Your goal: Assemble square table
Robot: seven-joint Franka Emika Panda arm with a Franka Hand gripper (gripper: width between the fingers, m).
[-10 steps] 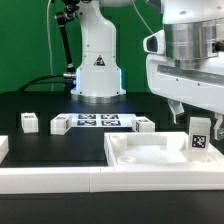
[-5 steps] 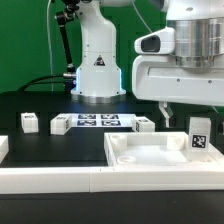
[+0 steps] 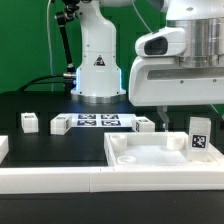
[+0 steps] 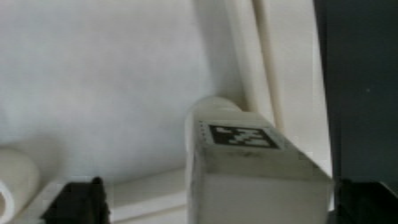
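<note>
Your gripper (image 3: 190,112) hangs over the slab (image 3: 140,158) at the exterior view's right, low above an upright leg (image 3: 200,133). In your wrist view the fingers (image 4: 79,200) are spread wide, one on each side of that leg, with a gap showing on both sides. They grip nothing.

The leg stands on the slab close to the rim at the exterior view's right, with one tag facing the exterior camera. The slab lies flat on the black table (image 3: 50,145), just behind the long white bar (image 3: 50,182) along the front edge.

Farther back, a second leg (image 3: 29,122) sits alone toward the exterior view's left. A third leg (image 3: 60,125) rests just beside the marker board (image 3: 97,121), on its left in that view. A fourth leg (image 3: 145,124) lies at the board's other end, its lower edge hidden behind the slab's rim. The arm's base (image 3: 97,65) stands behind the board.
</note>
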